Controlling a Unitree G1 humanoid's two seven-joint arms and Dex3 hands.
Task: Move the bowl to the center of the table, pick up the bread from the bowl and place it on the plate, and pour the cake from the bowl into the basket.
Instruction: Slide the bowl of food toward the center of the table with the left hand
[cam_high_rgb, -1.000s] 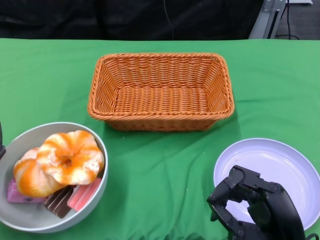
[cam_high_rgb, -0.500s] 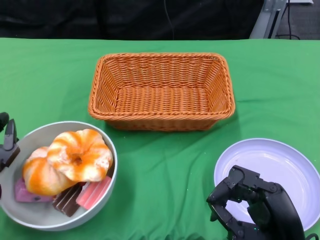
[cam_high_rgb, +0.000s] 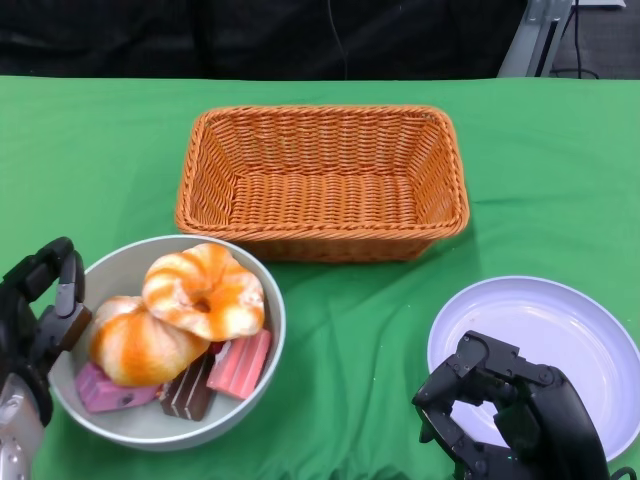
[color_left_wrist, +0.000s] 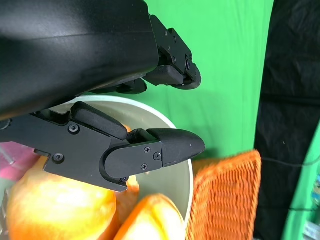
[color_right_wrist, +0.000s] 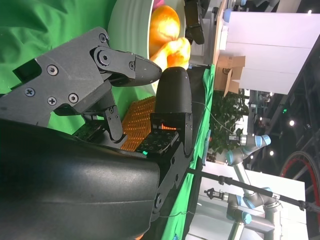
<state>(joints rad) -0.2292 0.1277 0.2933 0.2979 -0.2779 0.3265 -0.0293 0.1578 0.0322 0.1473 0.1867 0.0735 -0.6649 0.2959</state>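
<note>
Black fingers of the left hand (cam_high_rgb: 40, 305) push against the left side of the grey bowl (cam_high_rgb: 268, 330), standing open and not gripping the rim, as the left wrist view shows. The bowl sits at the front left of the green worktop (cam_high_rgb: 345, 330), short of the middle, so I judge the first step under way and unfinished. Two orange-glazed bread (cam_high_rgb: 205, 290) rolls lie in it, on top of pink and brown cake (cam_high_rgb: 238, 365) slices; nothing has gone to its target yet.

The right hand (cam_high_rgb: 500, 405) hangs at the front right with fingers curled in on nothing, overlapping the near edge of the white plate (cam_high_rgb: 570, 320), which holds nothing. The wicker basket (cam_high_rgb: 320, 180) stands behind the centre, likewise bare inside.

The cloth between bowl and plate carries nothing that would block the slide. The basket's front wall lies just beyond the bowl's far rim, so a push angled backward might bump it.
</note>
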